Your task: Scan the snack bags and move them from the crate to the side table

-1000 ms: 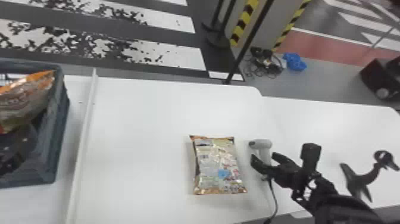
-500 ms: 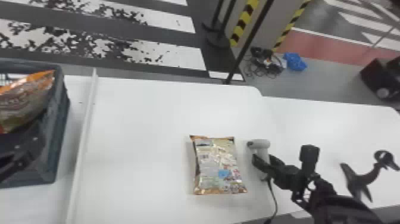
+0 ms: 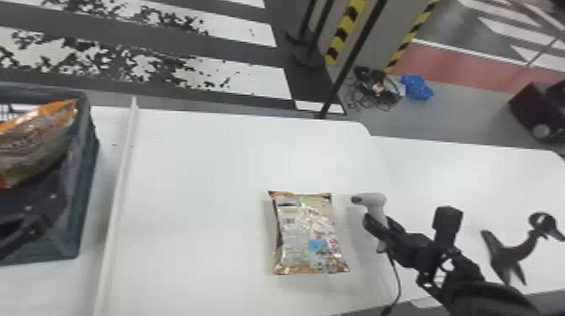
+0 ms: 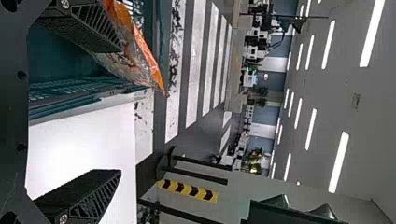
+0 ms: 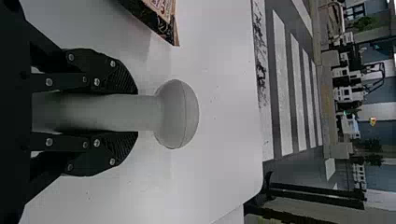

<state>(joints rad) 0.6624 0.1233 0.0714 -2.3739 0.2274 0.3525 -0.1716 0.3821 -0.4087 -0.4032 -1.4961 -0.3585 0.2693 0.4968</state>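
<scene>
Crate (image 3: 86, 176) has orange bag (image 3: 38, 143) inside, L gripper (image 3: 27, 214) at crate, fingers wide, nothing held; right of crate, 2nd bag (image 3: 309, 235) on white table (image 3: 201, 180), then R gripper (image 3: 378, 220) clamped on scanner (image 3: 373, 201).

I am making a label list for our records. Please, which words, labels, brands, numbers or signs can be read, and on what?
None can be read with certainty.
Table bag: print, too small to read.
Crate bag: lettering, not legible.
Left claw: marks, too small to read.
</scene>
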